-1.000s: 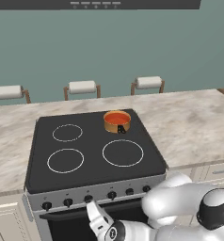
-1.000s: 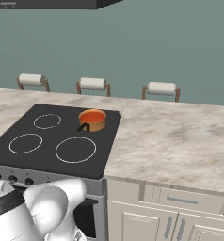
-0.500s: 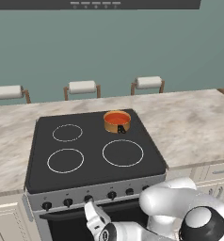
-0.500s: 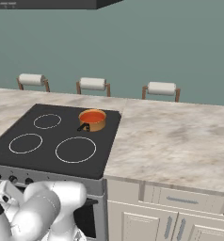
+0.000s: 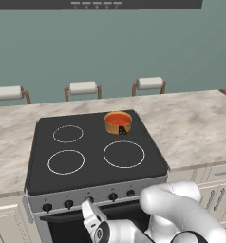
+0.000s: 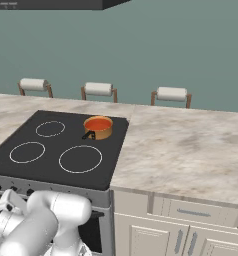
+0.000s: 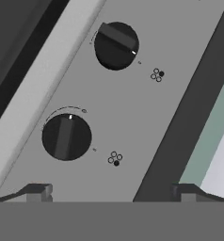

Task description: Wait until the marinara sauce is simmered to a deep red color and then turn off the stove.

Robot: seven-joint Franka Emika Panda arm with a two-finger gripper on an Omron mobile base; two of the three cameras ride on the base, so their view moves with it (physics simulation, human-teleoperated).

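Much of the gripper (image 5: pixel 89 214) is cut off: in the left base view it shows as a white hand low in front of the stove (image 5: pixel 93 147), just under the row of black knobs, and in the right base view the arm's white bulk covers the lower left part of the steel front. In the hand view the two fingers (image 7: pixel 36 192) rise only as dark tips at the bottom corners, standing wide apart with nothing between them. Two knobs lie ahead of them on the steel panel: the nearer knob (image 7: pixel 66 137) sits above the left finger tip, the farther knob (image 7: pixel 116 45) is higher up, and a small four-dot burner mark lies beside each; which ring each belongs to is too small to read. The copper pot (image 5: pixel 118 122) stands on the rear right ring of the black cooktop, its tiny dark handle turned toward the front. Inside it, the marinara sauce (image 5: pixel 117 118) lies as a smooth orange-red disc near the rim. The marble table (image 6: pixel 186 150) flanks the stove on both sides.
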